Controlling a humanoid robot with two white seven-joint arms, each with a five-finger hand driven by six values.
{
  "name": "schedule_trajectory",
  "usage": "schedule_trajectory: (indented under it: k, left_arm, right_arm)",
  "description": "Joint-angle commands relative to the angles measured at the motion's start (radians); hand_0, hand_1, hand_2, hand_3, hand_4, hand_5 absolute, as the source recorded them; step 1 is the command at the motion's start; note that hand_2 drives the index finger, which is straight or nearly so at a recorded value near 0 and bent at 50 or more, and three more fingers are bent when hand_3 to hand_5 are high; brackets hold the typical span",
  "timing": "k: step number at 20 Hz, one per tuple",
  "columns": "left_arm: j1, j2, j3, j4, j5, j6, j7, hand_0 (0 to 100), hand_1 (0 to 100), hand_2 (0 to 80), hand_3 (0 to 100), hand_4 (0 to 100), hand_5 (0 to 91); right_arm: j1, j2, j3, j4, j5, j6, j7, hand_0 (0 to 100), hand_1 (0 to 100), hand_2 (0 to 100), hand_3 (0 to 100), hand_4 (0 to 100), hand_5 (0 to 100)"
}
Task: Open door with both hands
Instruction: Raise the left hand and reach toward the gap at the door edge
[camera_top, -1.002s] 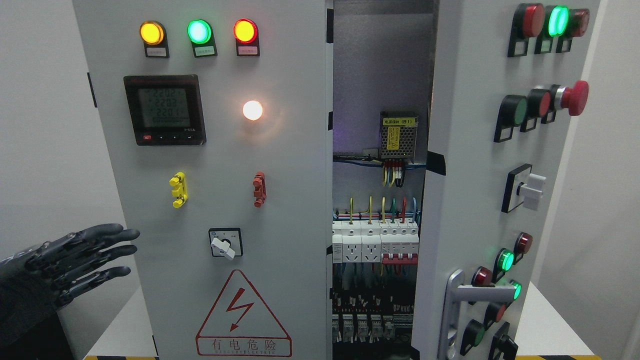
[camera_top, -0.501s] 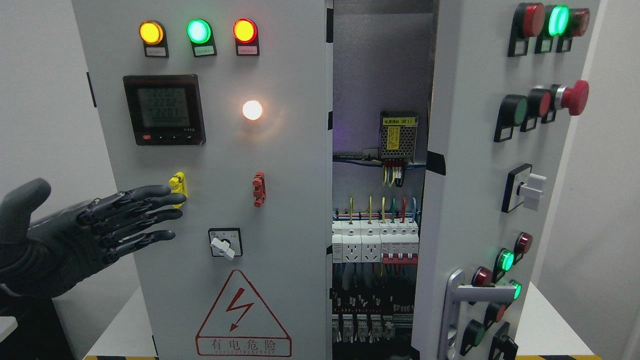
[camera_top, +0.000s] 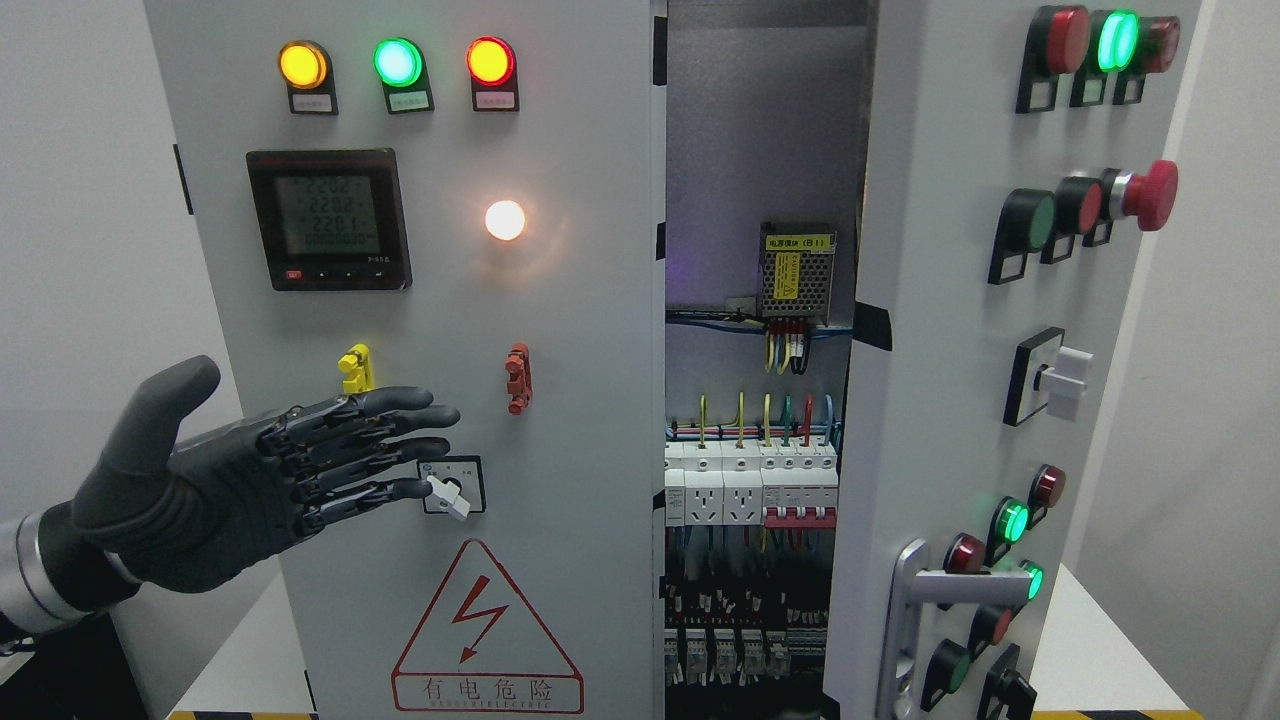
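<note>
A grey electrical cabinet fills the head view. Its left door (camera_top: 560, 330) is nearly flush and carries three lamps, a meter (camera_top: 328, 220) and a rotary switch (camera_top: 452, 487). The right door (camera_top: 960, 400) stands swung out, showing its face with buttons and a silver handle (camera_top: 915, 620). Between the doors a gap shows wiring and breakers (camera_top: 750, 490). My left hand (camera_top: 330, 460), black, reaches across the left door's front with fingers stretched flat, tips by the rotary switch, holding nothing. The right arm is out of view.
A yellow clip (camera_top: 356, 370) and a red clip (camera_top: 518, 378) stick out of the left door above my fingers. A white tabletop (camera_top: 1100, 640) carries the cabinet. White wall lies to both sides.
My left hand has risen from the lower left edge and moved right across the left door, from beside the cabinet to the rotary switch. Both doors stay where they were.
</note>
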Motion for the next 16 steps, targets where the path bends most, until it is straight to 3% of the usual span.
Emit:
schedule_trajectory:
  k: [1, 4, 12, 16]
  left_arm:
    - [-0.239, -0.032, -0.459, 0.019, 0.108, -0.007, 0.000, 0, 0, 0.0, 0, 3, 0.0]
    - [-0.275, -0.055, -0.467, 0.017, 0.131, -0.001, 0.000, 0, 0, 0.0, 0, 3, 0.0]
    - [-0.508, -0.131, -0.692, 0.017, 0.249, -0.003, 0.001, 0, 0, 0.0, 0, 3, 0.0]
    - [-0.562, -0.208, -0.705, 0.019, 0.303, -0.003, 0.032, 0, 0, 0.0, 0, 3, 0.0]
  right_arm:
    - [0.000, 0.000, 0.000, 0.000, -0.001, 0.000, 0.000, 11, 0, 0, 0, 0, 0]
    - [0.000, 0.000, 0.000, 0.000, -0.001, 0.000, 0.000, 11, 0, 0, 0, 0, 0]
    - [0.000, 0.000, 0.000, 0.000, -0.001, 0.000, 0.000, 11, 0, 0, 0, 0, 0]
    - [0.000, 0.000, 0.000, 0.000, 0.001, 0.000, 0.000, 11, 0, 0, 0, 0, 0]
